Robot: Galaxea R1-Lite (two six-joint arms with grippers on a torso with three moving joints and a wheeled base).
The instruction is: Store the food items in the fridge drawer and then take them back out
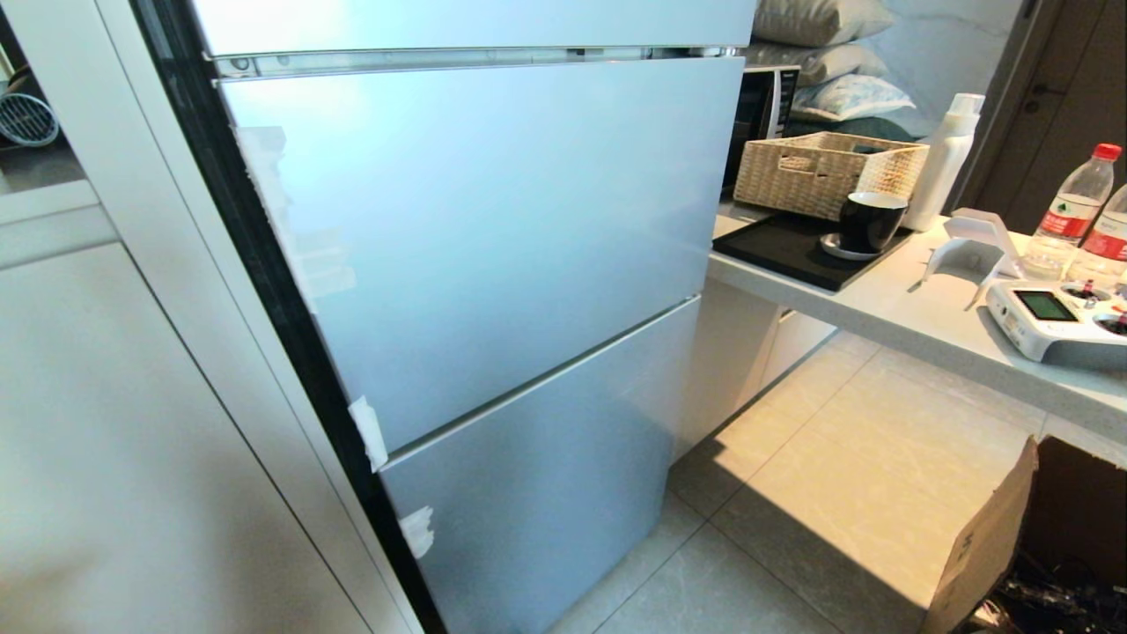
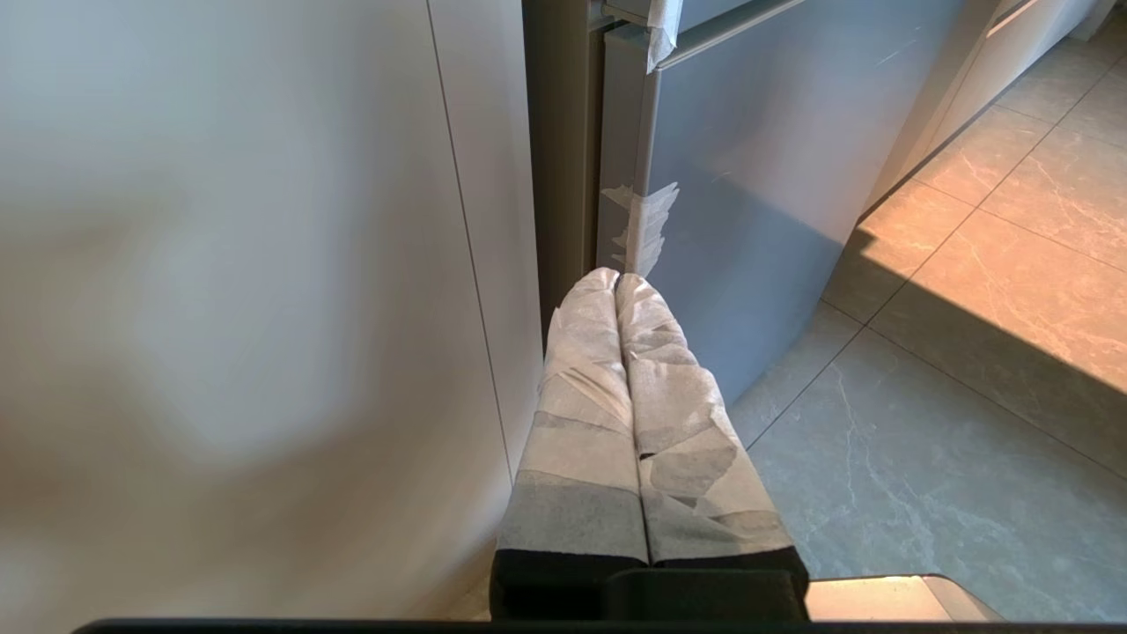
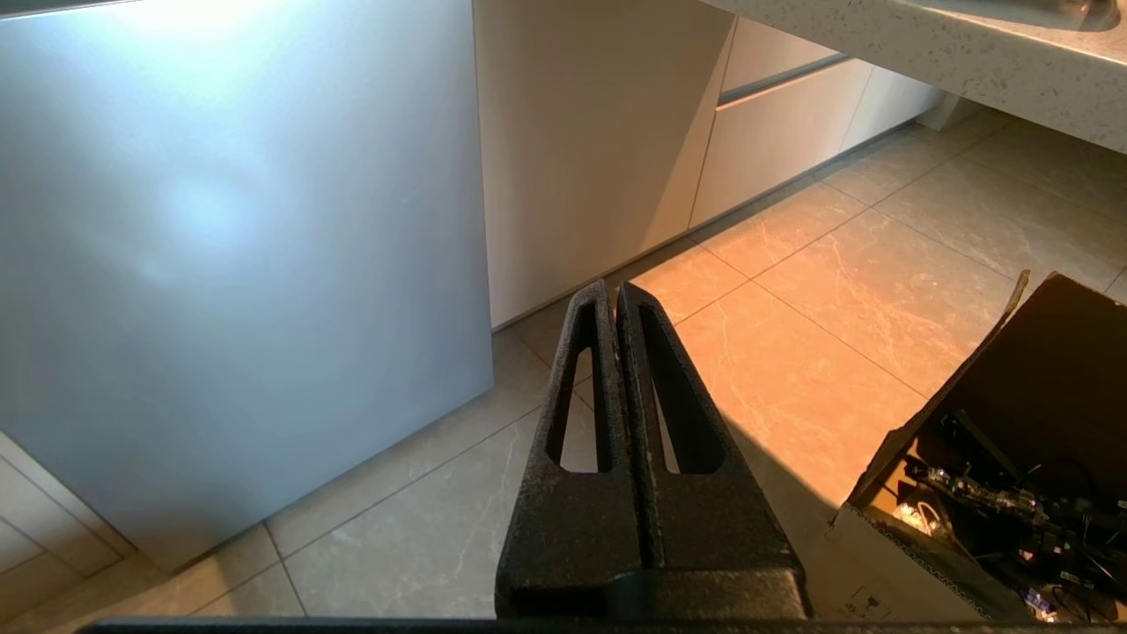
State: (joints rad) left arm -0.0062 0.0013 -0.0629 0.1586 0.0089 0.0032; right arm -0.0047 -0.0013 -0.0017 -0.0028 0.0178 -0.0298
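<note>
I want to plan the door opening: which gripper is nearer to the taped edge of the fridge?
Left. The left gripper hangs shut, low, close before the taped edge of the fridge. The right gripper hangs shut over floor tiles, past the fridge's other side.

Smooth sheen on the fridge, matt stone around it

The fridge (image 1: 493, 264) doors look like smooth, satin grey-blue metal with scraps of whitish paper tape (image 1: 370, 431) at their edge. The floor (image 1: 845, 493) is matt stone-look tile; the counter (image 1: 924, 321) is pale speckled stone. On it are a woven wicker basket (image 1: 828, 172), a glossy dark cup (image 1: 870, 220) and clear plastic bottles (image 1: 1070, 211). Left gripper (image 2: 616, 280) fingers are wrapped in wrinkled paper tape; right gripper (image 3: 614, 295) fingers are rough matt black plastic. A cardboard box (image 1: 986, 546) looks dull brown.
</note>
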